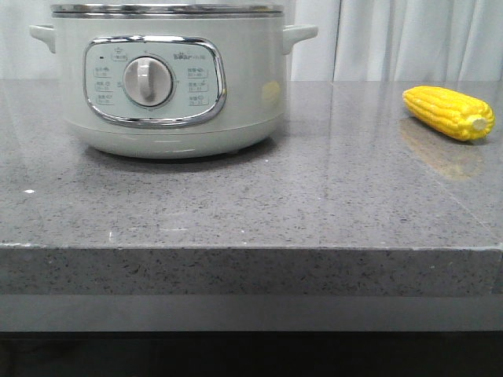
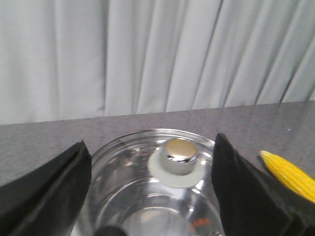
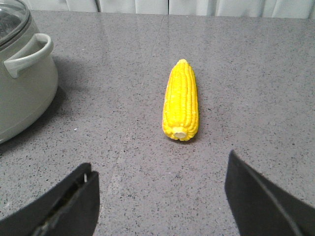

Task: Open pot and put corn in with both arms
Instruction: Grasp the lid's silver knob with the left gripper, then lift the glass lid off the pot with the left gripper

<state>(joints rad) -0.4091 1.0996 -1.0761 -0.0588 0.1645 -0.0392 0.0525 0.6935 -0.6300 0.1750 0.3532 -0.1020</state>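
The pale mint-green pot (image 1: 169, 78) stands at the back left of the table, its dial panel facing me. Its glass lid (image 2: 147, 196) with a chrome knob (image 2: 180, 156) is on. My left gripper (image 2: 152, 167) is open above the lid, its fingers either side of the knob and not touching it. The yellow corn (image 1: 449, 112) lies on the table at the right. It also shows in the right wrist view (image 3: 181, 100), stub end toward my right gripper (image 3: 160, 182), which is open and empty a short way from it. Neither gripper shows in the front view.
The grey speckled table (image 1: 314, 196) has its front edge near the camera. White curtains (image 1: 409, 39) hang behind it. The pot's side handle (image 3: 29, 54) shows in the right wrist view, well to one side of the corn.
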